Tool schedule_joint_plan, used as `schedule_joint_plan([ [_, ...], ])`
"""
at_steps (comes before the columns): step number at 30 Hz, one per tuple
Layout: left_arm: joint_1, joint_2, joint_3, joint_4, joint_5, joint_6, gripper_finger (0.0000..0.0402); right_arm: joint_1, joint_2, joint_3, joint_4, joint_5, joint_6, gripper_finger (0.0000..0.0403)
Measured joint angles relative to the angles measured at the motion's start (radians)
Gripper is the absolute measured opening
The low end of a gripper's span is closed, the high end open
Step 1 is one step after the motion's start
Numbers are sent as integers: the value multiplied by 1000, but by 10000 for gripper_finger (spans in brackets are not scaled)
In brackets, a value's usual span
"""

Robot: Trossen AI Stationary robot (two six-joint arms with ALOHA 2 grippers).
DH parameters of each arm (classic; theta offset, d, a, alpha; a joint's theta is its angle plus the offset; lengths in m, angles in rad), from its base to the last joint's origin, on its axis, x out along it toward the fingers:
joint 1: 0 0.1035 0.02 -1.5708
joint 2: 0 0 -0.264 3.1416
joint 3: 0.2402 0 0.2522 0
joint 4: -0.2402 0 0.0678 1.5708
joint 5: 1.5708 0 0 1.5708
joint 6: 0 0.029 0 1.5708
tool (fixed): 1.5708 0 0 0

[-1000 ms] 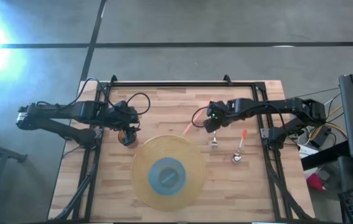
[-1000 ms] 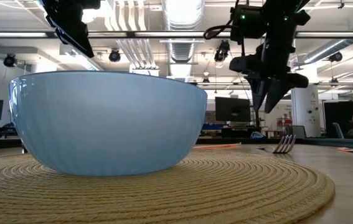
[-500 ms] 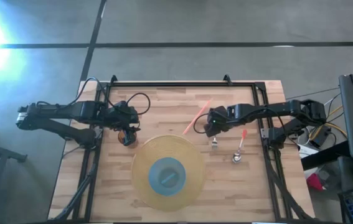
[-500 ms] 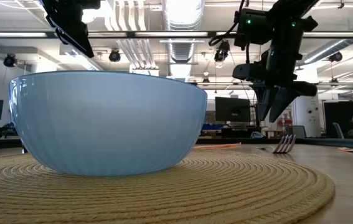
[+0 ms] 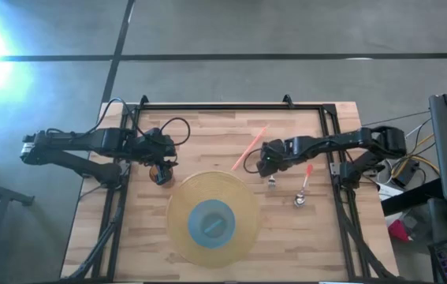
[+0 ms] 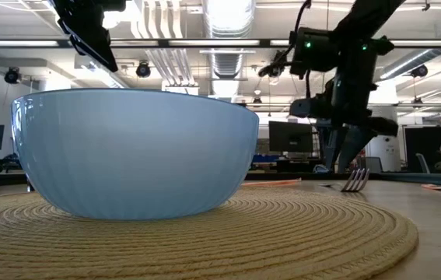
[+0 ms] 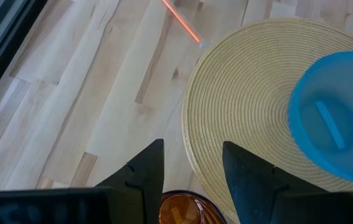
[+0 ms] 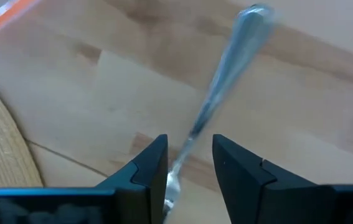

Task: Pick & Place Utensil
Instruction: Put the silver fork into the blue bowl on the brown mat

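A metal fork (image 5: pixel 271 183) lies flat on the wooden table, right of the round woven mat (image 5: pixel 239 197). My right gripper (image 5: pixel 265 164) is open and low over the fork's handle (image 8: pixel 226 62). In the right wrist view its fingers stand on either side of the handle (image 8: pixel 190 140) without plainly touching it. In the low view the fingertips (image 6: pixel 348 159) hang just above the table behind the fork's tines (image 6: pixel 354 180). My left gripper (image 5: pixel 160 158) is open and waits over a small orange container (image 7: pixel 185 208) at the mat's far left.
A light blue bowl (image 5: pixel 210 222) sits in the middle of the mat. A red-handled spoon (image 5: pixel 303 189) lies right of the fork. A thin orange stick (image 5: pixel 251 147) lies beyond the mat. Black frame rails (image 5: pixel 335 170) border the table's sides.
My right gripper has come down toward the fork, drifting slightly toward the near edge, until its fingers straddle the handle close to the table. The fork, spoon and bowl have stayed put.
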Motion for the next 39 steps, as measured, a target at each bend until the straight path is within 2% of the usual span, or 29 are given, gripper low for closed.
schedule_joint_plan([
  [6,0,0,0,4,0,21,154,2,126,53,1,-36,-56,123],
  [12,0,0,0,4,0,24,154,2,194,129,-120,-36,-83,130],
  [28,0,0,0,4,0,23,154,2,175,122,-149,2,-83,123],
  [39,0,0,0,5,0,23,154,2,182,90,-102,2,-90,139],
])
